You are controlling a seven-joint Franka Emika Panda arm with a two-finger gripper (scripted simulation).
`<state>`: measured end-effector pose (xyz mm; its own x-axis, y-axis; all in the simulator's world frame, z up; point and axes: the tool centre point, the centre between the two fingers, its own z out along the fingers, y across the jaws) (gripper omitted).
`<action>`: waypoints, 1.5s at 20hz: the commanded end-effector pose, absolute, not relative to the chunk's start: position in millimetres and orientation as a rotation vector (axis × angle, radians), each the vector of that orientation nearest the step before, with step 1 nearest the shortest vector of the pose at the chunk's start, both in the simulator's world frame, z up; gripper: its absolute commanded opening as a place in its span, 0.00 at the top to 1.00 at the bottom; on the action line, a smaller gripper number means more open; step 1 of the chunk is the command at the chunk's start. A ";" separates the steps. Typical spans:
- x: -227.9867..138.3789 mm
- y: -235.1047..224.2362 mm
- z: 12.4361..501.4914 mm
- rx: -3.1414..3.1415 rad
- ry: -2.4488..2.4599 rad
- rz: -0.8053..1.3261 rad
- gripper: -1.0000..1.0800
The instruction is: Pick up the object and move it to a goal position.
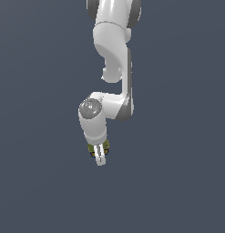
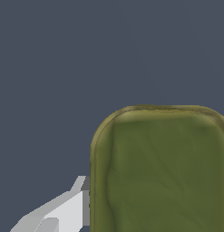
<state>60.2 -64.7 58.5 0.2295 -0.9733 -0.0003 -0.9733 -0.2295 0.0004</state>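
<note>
The gripper (image 1: 100,157) points down, and the block (image 1: 92,149) sits between its white fingers (image 1: 100,158), olive patches showing on either side of the near finger in the exterior view. The jaws appear closed on the block, though the far finger is hidden behind it. In the wrist view the block (image 2: 161,174) fills the lower corner close under the camera, with one pale grey finger (image 2: 63,210) pressed against its edge.

The block's top is a matte olive green with faint mottling and soft creases; its outline is a rounded rectangle with a lighter, yellowish rim. The fingers are smooth, faceted and light grey to white.

The arm (image 1: 115,54) is glossy white with dark grey joint bands and a grey round cap at the wrist; it hangs from the top of the exterior view and bends back toward the gripper.

The surface (image 1: 41,182) behind everything is a flat, even slate grey-blue without texture, edges or shadows. No walls or room features can be made out, and whether the block touches this surface cannot be told.
</note>
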 end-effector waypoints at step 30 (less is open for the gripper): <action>14.2 11.2 190.6 2.464 -1.951 -0.003 1.00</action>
